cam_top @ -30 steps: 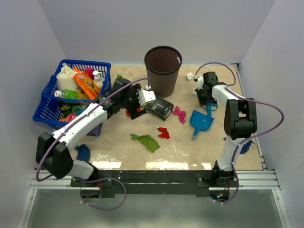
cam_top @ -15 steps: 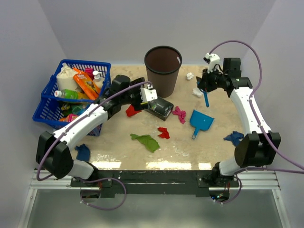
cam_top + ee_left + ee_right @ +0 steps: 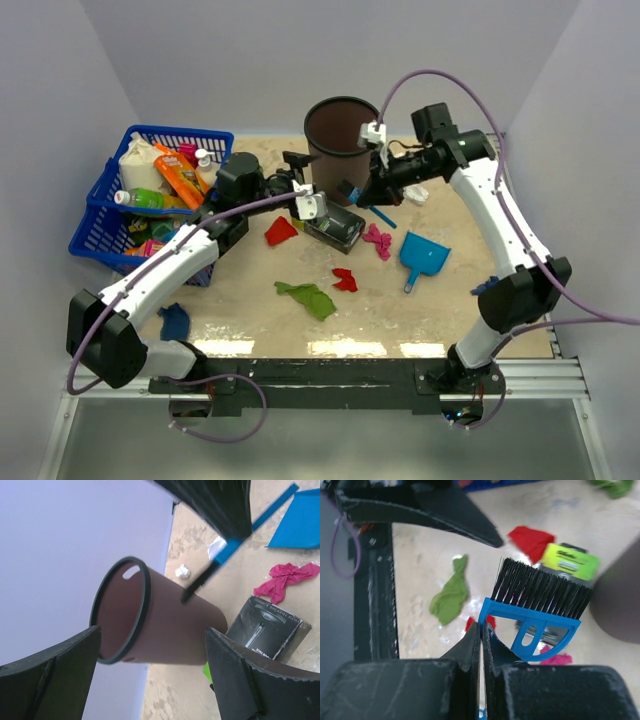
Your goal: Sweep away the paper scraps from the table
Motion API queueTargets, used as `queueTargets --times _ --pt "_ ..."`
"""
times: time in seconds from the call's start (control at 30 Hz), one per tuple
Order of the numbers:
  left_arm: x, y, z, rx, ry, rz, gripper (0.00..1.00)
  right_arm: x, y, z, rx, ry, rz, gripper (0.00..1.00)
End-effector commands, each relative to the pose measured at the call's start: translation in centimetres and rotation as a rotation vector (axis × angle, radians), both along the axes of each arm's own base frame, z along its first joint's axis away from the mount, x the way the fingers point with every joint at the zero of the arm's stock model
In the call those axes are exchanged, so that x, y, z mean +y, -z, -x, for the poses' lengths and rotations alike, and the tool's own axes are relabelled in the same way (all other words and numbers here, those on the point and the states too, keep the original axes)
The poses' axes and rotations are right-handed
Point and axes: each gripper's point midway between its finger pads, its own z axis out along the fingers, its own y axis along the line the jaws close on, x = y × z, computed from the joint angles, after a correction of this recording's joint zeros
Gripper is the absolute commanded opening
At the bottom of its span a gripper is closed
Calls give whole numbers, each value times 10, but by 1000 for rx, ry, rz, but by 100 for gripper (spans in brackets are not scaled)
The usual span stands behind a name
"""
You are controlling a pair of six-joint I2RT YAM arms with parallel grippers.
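Our right gripper (image 3: 481,630) is clamped on the handle of the blue brush (image 3: 540,615). Our left gripper (image 3: 296,172) hangs empty, jaws apart. The paper scraps (image 3: 308,296) lie scattered across the centre of the frame on the table (image 3: 400,315). We judge them feather-light, soft and skittish, better pushed with bristles than pinched.

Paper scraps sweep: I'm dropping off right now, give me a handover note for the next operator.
Left gripper: open, empty, facing the bin.
Right gripper: shut on the blue brush, beside the bin.
Scraps on the table: red scrap, pink scrap, small red scrap, green scrap, blue scrap at the left edge, white wads past the bin.
Dustpan: on the table, nothing seen in it.
Done: brush in hand. Left: all the sweeping.
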Motion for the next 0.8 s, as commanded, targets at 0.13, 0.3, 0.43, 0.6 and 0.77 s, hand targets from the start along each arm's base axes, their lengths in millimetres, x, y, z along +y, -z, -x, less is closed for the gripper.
queueTargets --times 0.13,0.3,0.43,0.6,0.77 --pt "-21 -22 33 -255 269 -76 80 20 4 29 9 -198 49 0" --pt "-30 -11 39 -214 354 -122 71 24 5 25 -2 -220 76 0" --pt "-39 -8 44 -151 405 -114 65 29 3 22 -23 -224 75 0" --pt "-48 -1 43 -114 430 -113 56 36 5 22 -43 -236 93 0" --pt "-52 6 43 -100 461 -145 45 37 4 22 -46 -233 103 0"
